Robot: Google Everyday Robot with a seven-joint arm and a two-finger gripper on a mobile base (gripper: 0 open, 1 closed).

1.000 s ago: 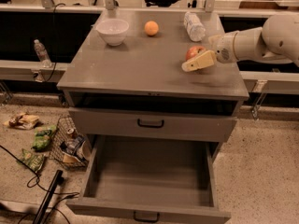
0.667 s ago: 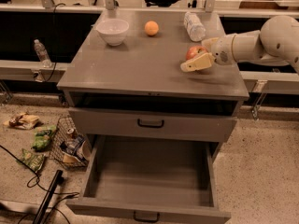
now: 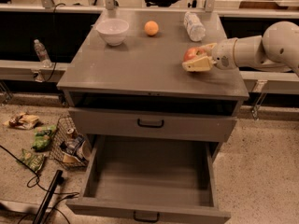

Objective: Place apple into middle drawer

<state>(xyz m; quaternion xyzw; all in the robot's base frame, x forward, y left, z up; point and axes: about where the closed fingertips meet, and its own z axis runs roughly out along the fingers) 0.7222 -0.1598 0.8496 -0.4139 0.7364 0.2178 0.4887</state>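
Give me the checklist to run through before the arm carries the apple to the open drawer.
1. Apple at the gripper: ok. The apple sits right at the gripper, on the right side of the cabinet top.
2. Firm hold on the apple: cannot tell.
3. Apple lifted off the top: cannot tell.
4. Drawer ready: ok. The open drawer is pulled well out, with its floor in view.
5. Way down: ok. The shut drawer above it does not stick out over the open one.
6. Neighbours: ok. The bottle lies behind the gripper, apart from it.
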